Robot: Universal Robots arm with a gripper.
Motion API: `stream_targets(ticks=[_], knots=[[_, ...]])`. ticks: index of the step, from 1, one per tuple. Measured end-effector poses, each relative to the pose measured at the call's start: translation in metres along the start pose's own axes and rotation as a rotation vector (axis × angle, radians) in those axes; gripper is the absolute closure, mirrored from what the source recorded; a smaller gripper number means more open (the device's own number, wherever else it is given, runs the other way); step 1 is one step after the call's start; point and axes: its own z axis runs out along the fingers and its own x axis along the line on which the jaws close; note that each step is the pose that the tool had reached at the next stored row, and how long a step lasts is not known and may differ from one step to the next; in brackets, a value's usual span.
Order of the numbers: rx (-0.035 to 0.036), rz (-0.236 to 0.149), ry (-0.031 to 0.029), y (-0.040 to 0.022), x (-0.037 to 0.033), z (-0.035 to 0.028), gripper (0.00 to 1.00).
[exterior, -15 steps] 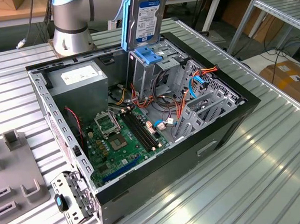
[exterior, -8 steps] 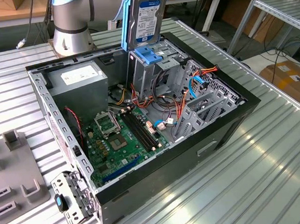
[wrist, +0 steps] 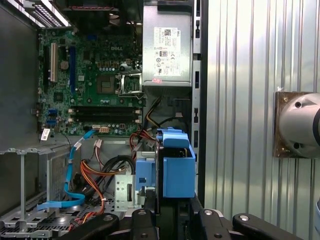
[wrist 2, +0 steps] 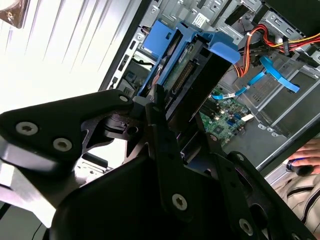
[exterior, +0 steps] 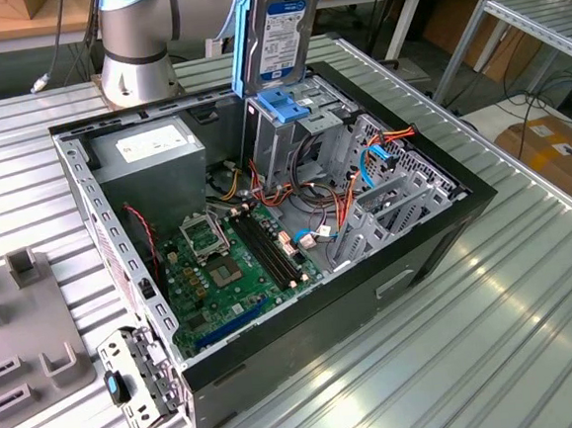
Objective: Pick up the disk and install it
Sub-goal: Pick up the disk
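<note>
The disk (exterior: 285, 31), silver with a white-and-blue label and blue carrier rails, hangs upright over the open computer case (exterior: 447, 251). Its lower blue end is at the top of the metal drive cage (exterior: 281, 150). In both wrist views my gripper (wrist 2: 185, 120) (wrist: 172, 214) is shut on the disk (wrist 2: 186, 75), seen edge-on with its blue carrier (wrist: 177, 170) between the black fingers (wrist 2: 167, 145). The drive cage lies directly beneath it.
Inside the case are the grey power-supply box (exterior: 152, 150) (wrist: 167, 45), the green motherboard (exterior: 226, 268) (wrist: 95, 85) and orange and blue cables (exterior: 376, 157). The arm's base (exterior: 134, 47) stands behind the case. A grey fixture (exterior: 28, 333) sits at the exterior view's left. A person's hand (wrist 2: 305, 160) is beside the case.
</note>
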Motion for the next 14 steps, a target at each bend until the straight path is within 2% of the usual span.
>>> stream_targets(ticks=[2,4,9,12,14], knots=[[0.0000,0.000,0.0001,-0.0030,0.0000,-0.0001,0.65],[0.0000,0.000,-0.0001,-0.0117,0.0001,0.0000,0.65],[0.0000,0.000,-0.0001,-0.0261,0.0003,0.0000,0.65],[0.0000,0.000,-0.0001,-0.0307,0.0003,0.0000,0.65],[-0.0001,0.000,0.0001,-0.0308,0.0003,-0.0001,0.65]])
